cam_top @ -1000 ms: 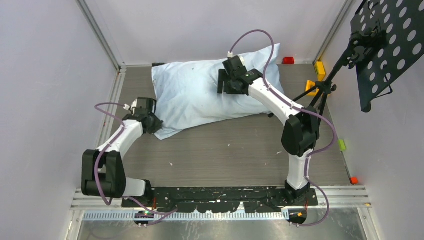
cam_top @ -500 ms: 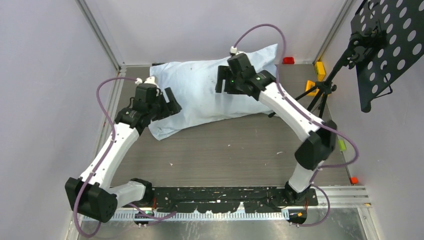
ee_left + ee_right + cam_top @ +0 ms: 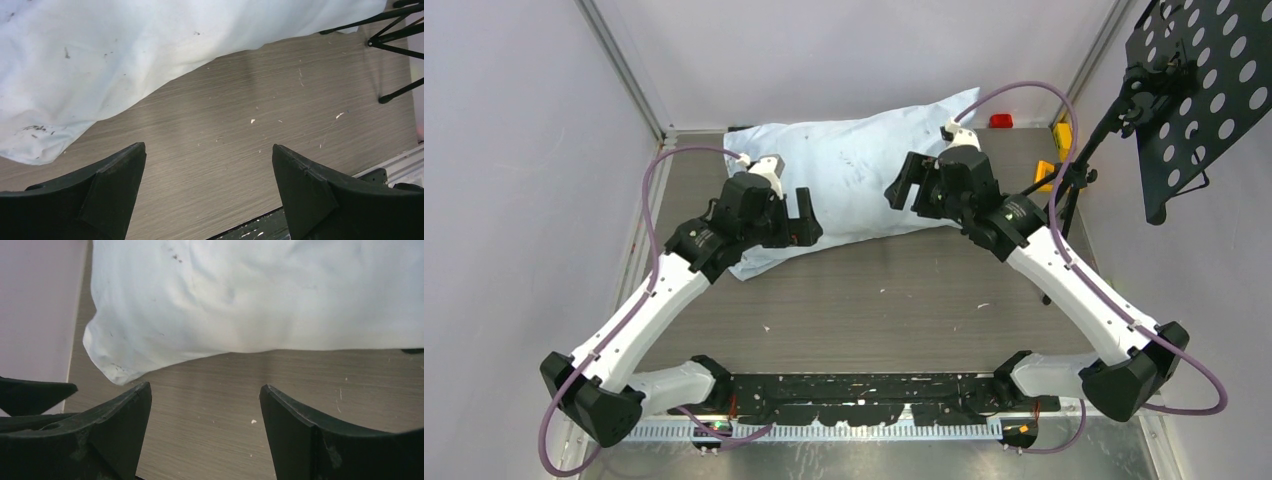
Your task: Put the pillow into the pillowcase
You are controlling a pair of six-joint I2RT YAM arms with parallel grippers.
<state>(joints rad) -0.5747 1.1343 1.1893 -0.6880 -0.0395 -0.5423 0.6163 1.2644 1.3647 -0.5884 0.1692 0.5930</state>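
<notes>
At the left of the top view, the left gripper [image 3: 807, 218] hovers over the near-left end of the pillowcase [image 3: 854, 175]. Its own camera shows the left gripper [image 3: 208, 150] with jaws wide apart and nothing between them, only bare table [image 3: 240, 130] below.

The pillowcase lies slantwise across the upper middle of the table [image 3: 874, 300], plump along most of its length. No white pillow shows anywhere, so it is probably inside. The near-left corner looks flat and limp, and I cannot tell where the open end lies.

Right of centre, the right gripper [image 3: 902, 186] is also spread and empty. From its wrist, the right gripper [image 3: 205, 388] looks along the pillowcase [image 3: 250, 295].

A pinch that catches only thin cloth could drag the case back off the filling. The right arm is close to the tripod stand [image 3: 1064, 185], so a wide swing could knock it.
</notes>
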